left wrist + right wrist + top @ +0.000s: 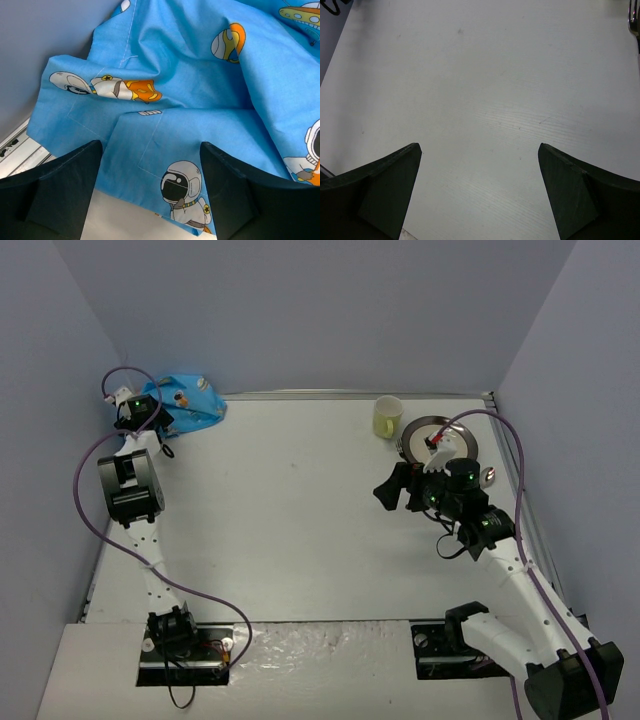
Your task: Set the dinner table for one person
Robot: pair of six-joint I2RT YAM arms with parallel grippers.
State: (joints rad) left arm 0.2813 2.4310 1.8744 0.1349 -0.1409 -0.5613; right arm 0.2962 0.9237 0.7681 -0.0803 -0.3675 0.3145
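Note:
The dinner table (300, 530) is a flat white top walled by pale lavender panels. A crumpled blue space-print placemat (195, 402) lies bunched in its far left corner. My left gripper (160, 423) is down at that cloth. In the left wrist view the placemat (200, 100) fills the frame, and its near edge with an astronaut print lies between the parted fingers of the left gripper (150, 170), which is open. My right gripper (390, 488) hangs open over bare tabletop at the right, and the right wrist view shows nothing between the fingers of the right gripper (477, 170).
A pale yellow cup (388, 417) stands at the far right. Beside it is a grey plate (422, 432), partly hidden behind the right wrist. A small metal utensil (487, 477) lies near the right wall, and a metal utensil tip (634, 20) shows in the right wrist view.

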